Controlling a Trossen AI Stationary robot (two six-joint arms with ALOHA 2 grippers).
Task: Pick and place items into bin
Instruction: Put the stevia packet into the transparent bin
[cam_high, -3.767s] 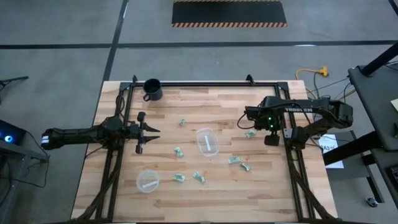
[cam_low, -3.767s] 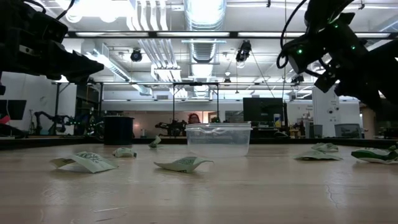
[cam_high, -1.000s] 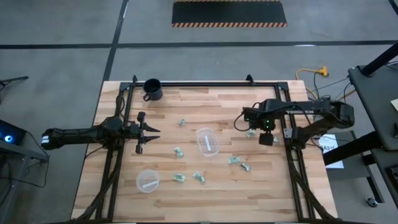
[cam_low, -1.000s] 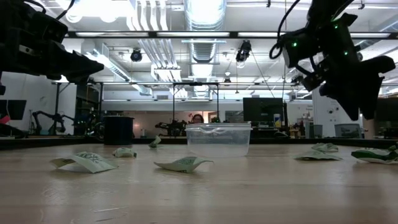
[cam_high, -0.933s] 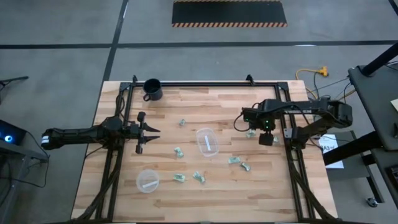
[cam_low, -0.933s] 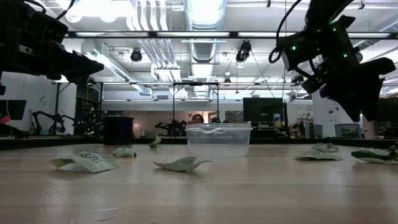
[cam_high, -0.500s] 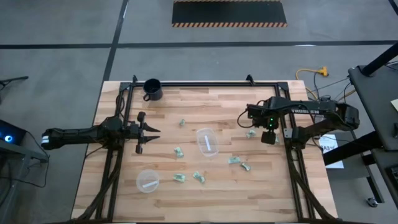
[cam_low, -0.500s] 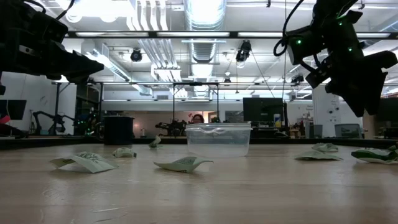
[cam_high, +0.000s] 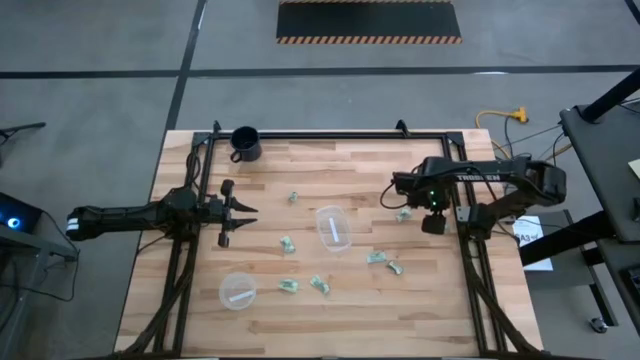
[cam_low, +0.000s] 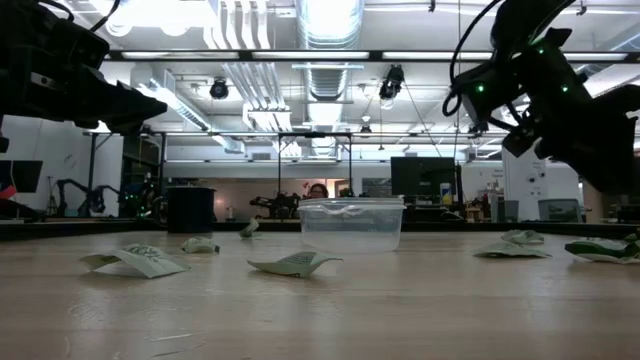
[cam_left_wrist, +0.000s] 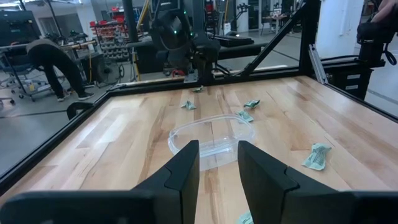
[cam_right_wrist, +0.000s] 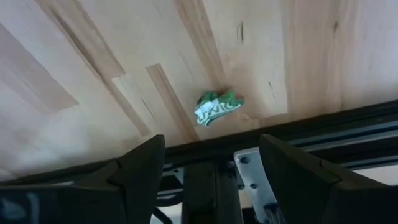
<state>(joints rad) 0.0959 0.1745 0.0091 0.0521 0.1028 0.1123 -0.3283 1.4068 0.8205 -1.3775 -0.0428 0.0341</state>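
Note:
The clear cup (cam_high: 334, 228) stands upright near the table's middle; it also shows in the low view (cam_low: 350, 223) and the left wrist view (cam_left_wrist: 211, 138). Several pale-green wrapped pieces lie flat around it, such as one beside the right arm (cam_high: 403, 213), one near the cup's left side (cam_high: 287, 243) and one toward the near edge (cam_high: 376, 257). My right gripper (cam_high: 434, 221) is open and hangs above the table by the right rail. One piece (cam_right_wrist: 216, 107) lies on the wood beyond its fingers. My left gripper (cam_high: 240, 212) is open and empty at the table's left, pointing at the cup.
A black mug (cam_high: 245, 143) stands at the far left corner. A flat clear dish with a white strip (cam_high: 237, 291) sits near the near edge. Black frame rails (cam_high: 470, 260) run along the table's sides. People show in the room beyond (cam_left_wrist: 53, 62).
My right gripper has barely moved, and its fingers still point steeply down. It stays open and empty. The pieces and the cup have not moved.

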